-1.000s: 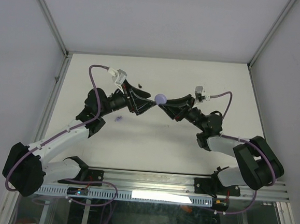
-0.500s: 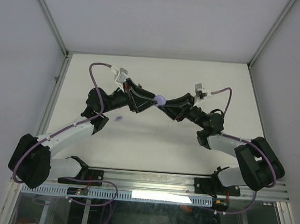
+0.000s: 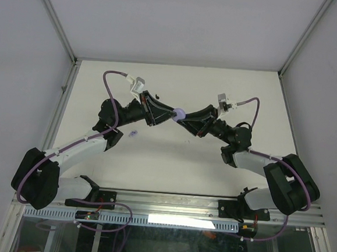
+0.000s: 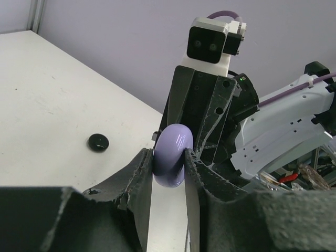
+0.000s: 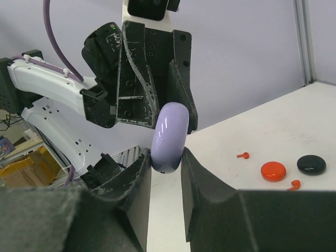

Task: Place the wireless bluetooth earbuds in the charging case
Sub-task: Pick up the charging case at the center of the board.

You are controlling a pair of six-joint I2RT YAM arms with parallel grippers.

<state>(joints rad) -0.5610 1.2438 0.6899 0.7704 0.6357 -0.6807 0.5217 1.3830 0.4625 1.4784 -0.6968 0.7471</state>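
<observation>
Left wrist view: one case, two grips

The purple charging case point(image 4: 173, 140) hangs above the table point(image 5: 252, 131). It is pinched edge-on by the left gripper point(image 4: 169, 157) from the left and by the right gripper point(image 5: 164, 157) from the right. Red earbuds point(image 5: 242, 155) lie on the table beside a red case point(image 5: 273, 170). Uneven pulling could squirt the smooth shell free.

No writing, brand, number or sign could be read anywhere: the pale purple charging case point(image 4: 170, 157), the red case point(image 5: 273, 170), the black case point(image 5: 311, 164) and the white camera housing point(image 4: 210, 44) all showed nothing legible.
</observation>
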